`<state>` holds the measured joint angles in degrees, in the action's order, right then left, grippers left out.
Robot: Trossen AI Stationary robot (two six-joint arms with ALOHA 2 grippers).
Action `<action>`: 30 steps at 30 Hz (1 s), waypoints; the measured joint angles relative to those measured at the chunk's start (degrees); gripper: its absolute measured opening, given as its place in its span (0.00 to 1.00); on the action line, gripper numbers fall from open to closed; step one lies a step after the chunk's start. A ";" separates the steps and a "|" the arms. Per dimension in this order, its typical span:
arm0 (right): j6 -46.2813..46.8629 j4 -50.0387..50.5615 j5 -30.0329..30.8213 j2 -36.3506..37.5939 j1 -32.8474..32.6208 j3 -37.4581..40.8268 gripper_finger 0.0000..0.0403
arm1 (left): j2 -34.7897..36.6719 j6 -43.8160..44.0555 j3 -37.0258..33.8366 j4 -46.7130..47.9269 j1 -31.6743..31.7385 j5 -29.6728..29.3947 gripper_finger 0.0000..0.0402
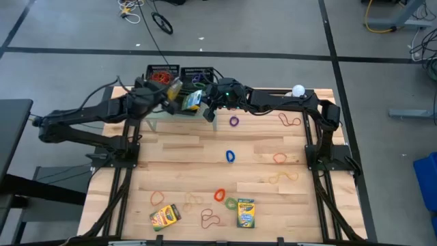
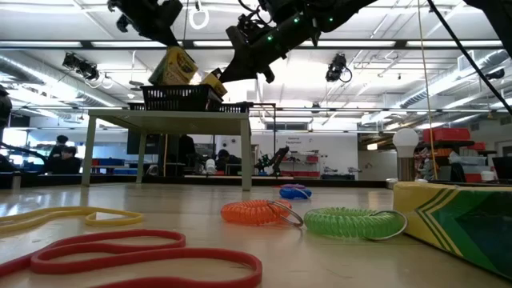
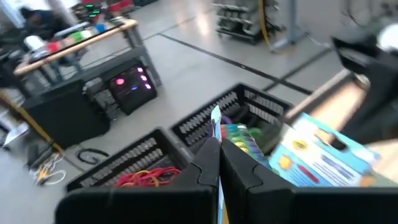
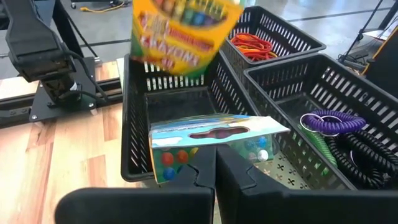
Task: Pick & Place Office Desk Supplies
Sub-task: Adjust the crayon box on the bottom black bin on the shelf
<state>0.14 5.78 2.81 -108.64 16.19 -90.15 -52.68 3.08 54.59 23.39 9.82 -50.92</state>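
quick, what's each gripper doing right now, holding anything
left gripper: jaws shut on a crayon box
right gripper: jaws shut on a second crayon box

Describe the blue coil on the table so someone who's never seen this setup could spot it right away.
Start at the wooden table and look at its middle, between the two arms. The blue coil lies alone there on bare wood. The purple coil lies toward the black trays, and the orange coil sits down by the crayon boxes.

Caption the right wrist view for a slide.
Right gripper shut on a crayon box beside black trays, another crayon box above.
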 joint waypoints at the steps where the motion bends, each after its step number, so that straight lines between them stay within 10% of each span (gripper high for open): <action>1: 0.00 0.02 0.00 0.00 0.00 0.00 0.01 | 0.40 1.03 -0.02 -0.06 0.00 -0.89 0.01; 30: -1.31 0.02 0.00 0.00 0.00 0.00 0.01 | 4.79 2.34 -25.38 -38.43 -0.13 -3.11 0.04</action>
<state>-1.17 5.80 2.81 -108.64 16.19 -90.15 -47.89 5.42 29.21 -15.04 9.69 -54.03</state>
